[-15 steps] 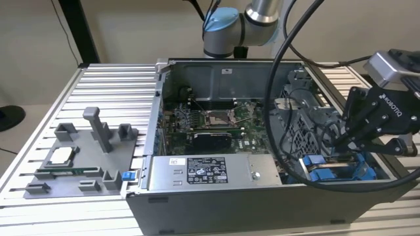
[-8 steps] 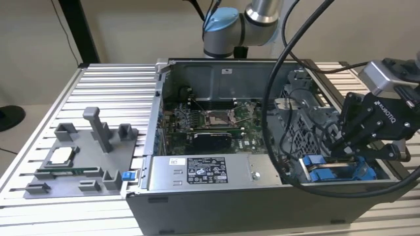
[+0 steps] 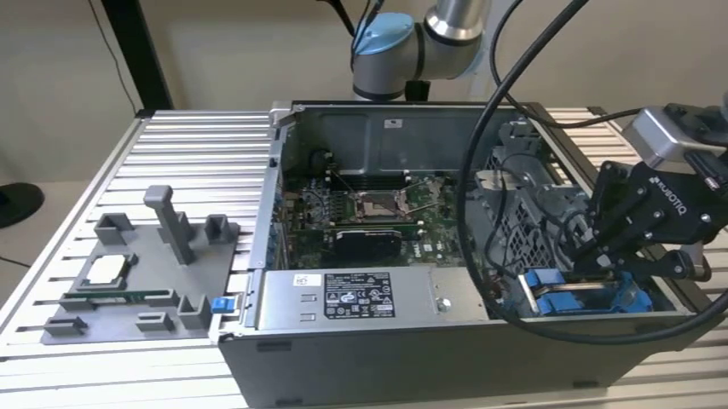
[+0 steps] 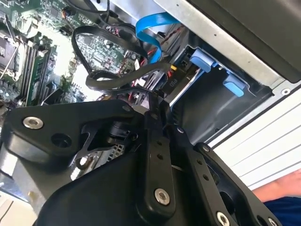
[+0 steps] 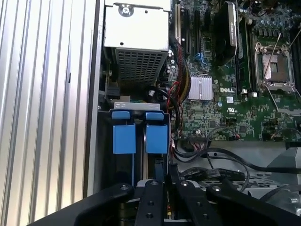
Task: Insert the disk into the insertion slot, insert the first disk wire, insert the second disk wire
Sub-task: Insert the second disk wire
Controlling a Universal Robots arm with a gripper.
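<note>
My black gripper (image 3: 594, 269) reaches down into the open computer case at the exterior view's right. It hangs just above the insertion slot (image 3: 592, 300), a grey bay with blue plastic tabs (image 5: 140, 137). In both wrist views the fingers (image 4: 155, 141) are pressed together. They pinch a black wire connector (image 4: 173, 84) whose black cable (image 4: 117, 75) loops back over the motherboard. The gripper (image 5: 165, 173) is right next to the two blue tabs. Blue plastic parts (image 3: 560, 300) lie inside the bay. The disk's silver face is hidden, so I cannot tell whether it sits in the slot.
A grey labelled power-supply box (image 3: 341, 296) lines the case's near side, with the motherboard (image 3: 364, 213) behind it and a perforated cage (image 3: 523, 204) beside the bay. A blue flat cable (image 4: 149, 26) curls nearby. A grey fixture (image 3: 136, 281) lies on the ribbed table (image 3: 193, 145). A person's arm (image 4: 282, 190) shows outside the case.
</note>
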